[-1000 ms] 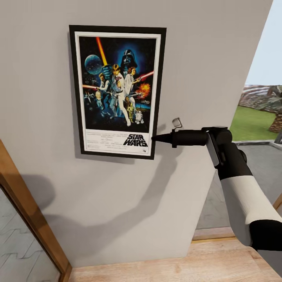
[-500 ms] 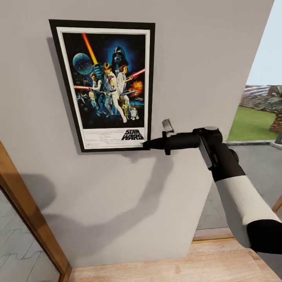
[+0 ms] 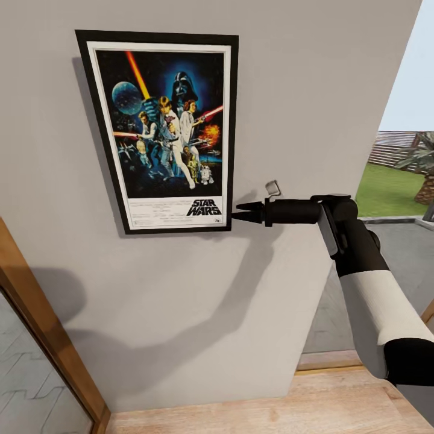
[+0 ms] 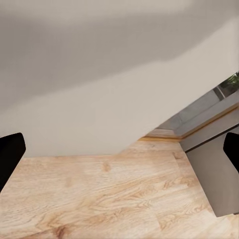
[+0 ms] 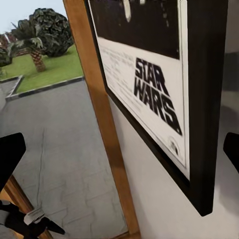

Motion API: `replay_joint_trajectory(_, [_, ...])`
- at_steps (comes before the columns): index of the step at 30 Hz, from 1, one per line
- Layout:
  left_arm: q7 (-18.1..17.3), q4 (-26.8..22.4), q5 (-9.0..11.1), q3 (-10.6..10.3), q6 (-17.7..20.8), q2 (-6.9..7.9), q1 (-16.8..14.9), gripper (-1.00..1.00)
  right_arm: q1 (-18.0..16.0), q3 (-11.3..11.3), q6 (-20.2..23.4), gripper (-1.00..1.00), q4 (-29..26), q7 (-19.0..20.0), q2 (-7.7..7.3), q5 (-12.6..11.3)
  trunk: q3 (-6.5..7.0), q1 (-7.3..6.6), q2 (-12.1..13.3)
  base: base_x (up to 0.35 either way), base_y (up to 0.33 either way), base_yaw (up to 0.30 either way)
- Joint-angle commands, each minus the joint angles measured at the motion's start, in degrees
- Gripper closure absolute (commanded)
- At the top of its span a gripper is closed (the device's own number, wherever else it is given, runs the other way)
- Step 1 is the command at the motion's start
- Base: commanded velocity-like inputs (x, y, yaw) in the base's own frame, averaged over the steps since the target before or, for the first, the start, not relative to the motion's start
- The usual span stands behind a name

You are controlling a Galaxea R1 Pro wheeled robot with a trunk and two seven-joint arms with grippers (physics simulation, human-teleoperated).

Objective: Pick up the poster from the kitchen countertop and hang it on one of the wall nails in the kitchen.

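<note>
A plain grey painted wall [image 3: 199, 313] fills most of the head view, with pale wood-plank flooring [image 3: 271, 410] along its foot, a wood-framed glass pane [image 3: 36, 337] at 8 o'clock and an open gap at 3 o'clock giving onto green lawn [image 3: 386, 187] and pale sky.

The black-framed upright rectangular poster with a white border, colourful figures on dark blue and a "STAR WARS" logo [image 3: 161, 129] hangs flat against the wall at 11 o'clock of the head view, slightly tilted. In the right wrist view its lower corner [image 5: 164, 99] is seen close and at a steep angle, the logo legible.

The right gripper [image 3: 246, 210], black and slim on a black-and-white arm [image 3: 374, 301] that reaches in from 4 o'clock, points level towards 9 o'clock. Its two fingertips [image 3: 248, 206] stand parted with a sliver of wall between them, released and holding nothing, just beside the poster's lower right corner and right at the frame's edge. The arm's shadow falls on the wall below it.

In the left wrist view the left gripper's dark fingertips [image 4: 10, 154] sit at opposite edges of the picture, spread wide and empty, over the flooring [image 4: 109, 199] and the wall's base [image 4: 89, 99].
</note>
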Motion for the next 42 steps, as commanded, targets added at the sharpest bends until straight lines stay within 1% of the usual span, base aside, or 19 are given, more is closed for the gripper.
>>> replay_joint_trajectory(1, [-0.14,0.03,0.27,-0.24,-0.31,0.01,-0.06,-1.0,-0.06,0.14,0.49,-1.0,0.01,-0.12,-0.06,-0.44,-0.14,0.04,-0.13,0.0,0.0,0.0])
replay_joint_trajectory(5, [-0.14,0.03,0.27,-0.24,-0.31,0.01,-0.06,-1.0,-0.06,0.13,0.48,-1.0,0.01,-0.12,-0.06,-0.45,-0.14,0.04,-0.13,-0.024,0.0,0.0])
replay_joint_trajectory(12, [-0.14,0.03,0.27,-0.24,-0.31,0.01,-0.06,-1.0,-0.06,0.13,0.47,-1.0,-0.05,-0.12,-0.06,-0.45,-0.14,0.04,-0.13,-0.153,-0.001,0.0])
replay_joint_trajectory(20, [-0.14,0.03,0.27,-0.24,-0.31,0.01,-0.06,-1.0,-0.06,0.13,0.47,-1.0,-0.14,-0.12,-0.09,-0.48,-0.14,0.04,-0.13,-0.205,-0.117,0.0])
replay_joint_trajectory(26, [-0.14,0.03,0.27,-0.24,-0.31,0.01,-0.06,-1.0,0.08,0.13,0.39,-1.0,-0.09,0.13,-0.14,-0.61,-0.14,0.04,-0.13,-0.07,-0.049,0.0])
replay_joint_trajectory(27, [-0.14,0.03,0.28,-0.24,-0.24,0.01,-0.06,-1.0,1.54,0.1,0.2,-1.0,-0.15,0.29,-0.19,-1.13,-0.14,0.04,-0.13,-0.035,-0.079,0.0])
replay_joint_trajectory(29, [-0.14,0.03,0.28,-0.24,-0.23,0.01,-0.06,-1.0,2.86,0.01,0.08,-1.0,-0.33,0.35,-0.21,-1.45,-0.14,0.04,-0.13,-0.023,-0.052,0.0])
replay_joint_trajectory(31, [-0.14,0.03,0.33,-0.24,-0.22,0.01,-0.06,-1.0,5.11,-1.0,-0.12,-1.0,-0.5,0.44,-0.24,-2.62,-0.14,0.04,-0.13,-0.069,-0.03,0.0])
replay_joint_trajectory(34, [-0.14,0.03,0.33,-0.24,-0.22,0.01,-0.06,-1.0,5.48,-1.11,-0.16,-1.0,-0.51,0.53,-0.24,-2.74,-0.14,0.04,-0.13,-0.22,-0.056,0.0])
replay_joint_trajectory(37, [-0.14,0.03,0.35,-0.24,-0.22,0.01,-0.06,-1.0,7.13,-1.96,-0.83,-1.0,-0.56,2.65,-0.26,-2.78,-0.14,0.04,-0.13,-0.284,-0.066,0.0])
replay_joint_trajectory(38, [-0.14,0.03,0.35,-0.24,-0.22,0.01,-0.06,-1.0,8.1,-3.07,-1.61,-1.0,-0.57,3.99,-0.4,-2.76,-0.14,0.04,-0.13,-0.303,-0.056,0.0])
replay_joint_trajectory(41, [-0.14,0.03,0.35,-0.24,-0.22,0.01,-0.06,-1.0,10.56,-5.37,-3.01,-1.0,-0.81,5.6,-0.71,-2.75,-0.14,0.04,-0.13,-0.305,-0.036,0.0])
replay_joint_trajectory(42, [-0.14,0.03,0.35,-0.24,-0.22,0.01,-0.06,-1.0,12.72,-6.8,-3.73,-1.0,-1.63,6.43,-1.02,-2.75,-0.14,0.04,-0.13,-0.254,-0.018,0.0])
